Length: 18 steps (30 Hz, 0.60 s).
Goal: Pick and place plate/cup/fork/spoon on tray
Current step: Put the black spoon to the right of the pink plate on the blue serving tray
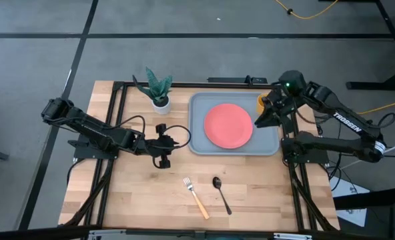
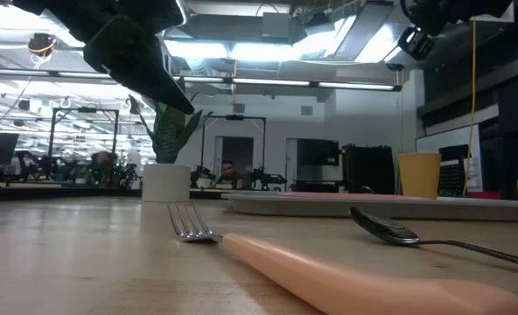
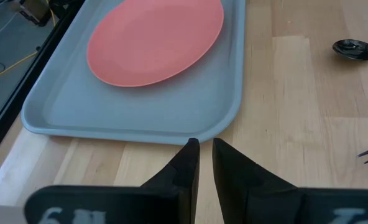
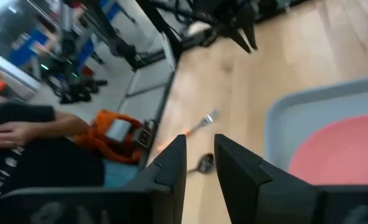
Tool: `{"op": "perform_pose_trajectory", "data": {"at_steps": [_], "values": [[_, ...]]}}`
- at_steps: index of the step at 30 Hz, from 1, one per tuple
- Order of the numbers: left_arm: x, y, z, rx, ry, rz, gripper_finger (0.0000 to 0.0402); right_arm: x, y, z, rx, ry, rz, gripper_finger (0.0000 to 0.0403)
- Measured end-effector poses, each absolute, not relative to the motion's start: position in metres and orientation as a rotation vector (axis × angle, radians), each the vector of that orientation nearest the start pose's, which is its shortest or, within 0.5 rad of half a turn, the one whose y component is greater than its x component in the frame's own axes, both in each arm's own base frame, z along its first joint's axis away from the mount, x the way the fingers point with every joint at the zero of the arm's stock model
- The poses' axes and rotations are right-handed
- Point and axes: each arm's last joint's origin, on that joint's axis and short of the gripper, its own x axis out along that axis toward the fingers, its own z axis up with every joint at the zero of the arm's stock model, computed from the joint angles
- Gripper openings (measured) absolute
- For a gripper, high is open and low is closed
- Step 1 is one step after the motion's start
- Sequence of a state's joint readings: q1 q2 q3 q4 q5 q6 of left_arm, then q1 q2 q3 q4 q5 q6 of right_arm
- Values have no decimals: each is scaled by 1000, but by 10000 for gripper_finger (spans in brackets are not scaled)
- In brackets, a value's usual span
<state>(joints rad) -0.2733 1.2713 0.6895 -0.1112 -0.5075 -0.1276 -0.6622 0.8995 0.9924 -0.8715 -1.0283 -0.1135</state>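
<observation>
The coral-red plate [image 1: 228, 125] lies flat in the light blue-grey tray [image 1: 201, 143]. The yellow cup [image 1: 261, 102] stands upright at the tray's far right corner, partly hidden by my right arm. The tan-handled fork [image 1: 196, 197] and the dark spoon [image 1: 221, 193] lie side by side on the wood near the front edge. My right gripper [image 1: 257, 120] hangs above the tray's right part, slightly open and empty [image 4: 201, 155]. My left gripper [image 1: 176, 141] is shut and empty just left of the tray, pointing at its rim [image 3: 206, 155].
A small white pot with a green plant [image 1: 159, 92] stands at the far edge, left of the tray. Bare wood lies between the tray and the cutlery. A person [image 4: 22, 134] sits beyond the table's near side.
</observation>
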Motion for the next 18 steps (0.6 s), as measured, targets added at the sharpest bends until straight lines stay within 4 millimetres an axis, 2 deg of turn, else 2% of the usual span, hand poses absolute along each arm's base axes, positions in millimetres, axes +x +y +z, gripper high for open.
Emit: {"op": "perform_pose_trajectory", "data": {"at_steps": [10,18], "values": [[246,-54,212,142,625,264,39,154,-44,334,418,597,407,87],[246,-54,212,142,625,264,39,167,-11,341,347,575,550,87]]}}
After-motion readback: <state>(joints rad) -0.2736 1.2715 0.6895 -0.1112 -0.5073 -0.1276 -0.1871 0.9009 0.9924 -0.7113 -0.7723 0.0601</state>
